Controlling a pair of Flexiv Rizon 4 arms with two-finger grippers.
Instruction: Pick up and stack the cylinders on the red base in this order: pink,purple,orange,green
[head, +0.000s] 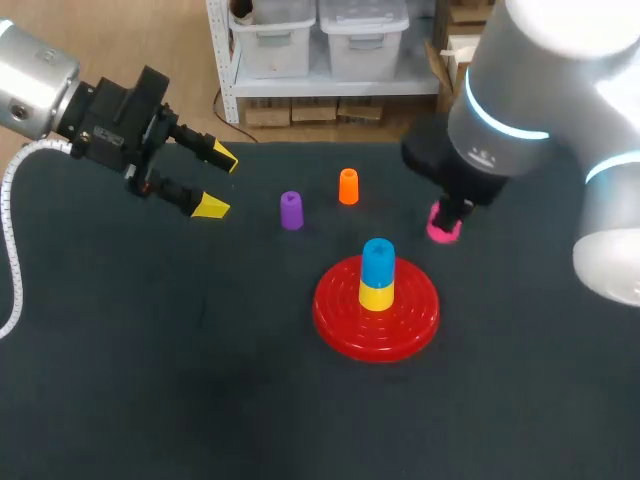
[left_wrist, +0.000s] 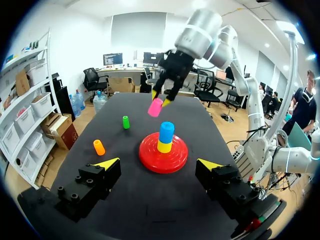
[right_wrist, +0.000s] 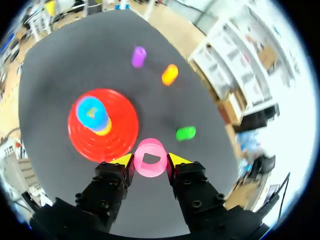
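Note:
The pink cylinder (right_wrist: 150, 165) sits between the yellow fingertips of my right gripper (right_wrist: 150, 159), touched from both sides. In the head view the pink cylinder (head: 444, 226) shows just under my right gripper (head: 452, 208), right of the red base (head: 335, 312). A yellow cylinder (head: 376, 295) with a blue cylinder (head: 378, 259) on top stands on the base's centre. The purple cylinder (head: 291, 210) and orange cylinder (head: 348, 186) stand behind the base. The green cylinder (right_wrist: 185, 133) lies near the pink one; my right arm hides it in the head view. My left gripper (head: 216, 182) hangs open at the left.
In the left wrist view the red base (left_wrist: 148, 161) lies straight ahead of my left gripper (left_wrist: 159, 164), with the orange cylinder (left_wrist: 99, 147) and green cylinder (left_wrist: 126, 122) off to one side. Dark bare tabletop spreads in front of the base.

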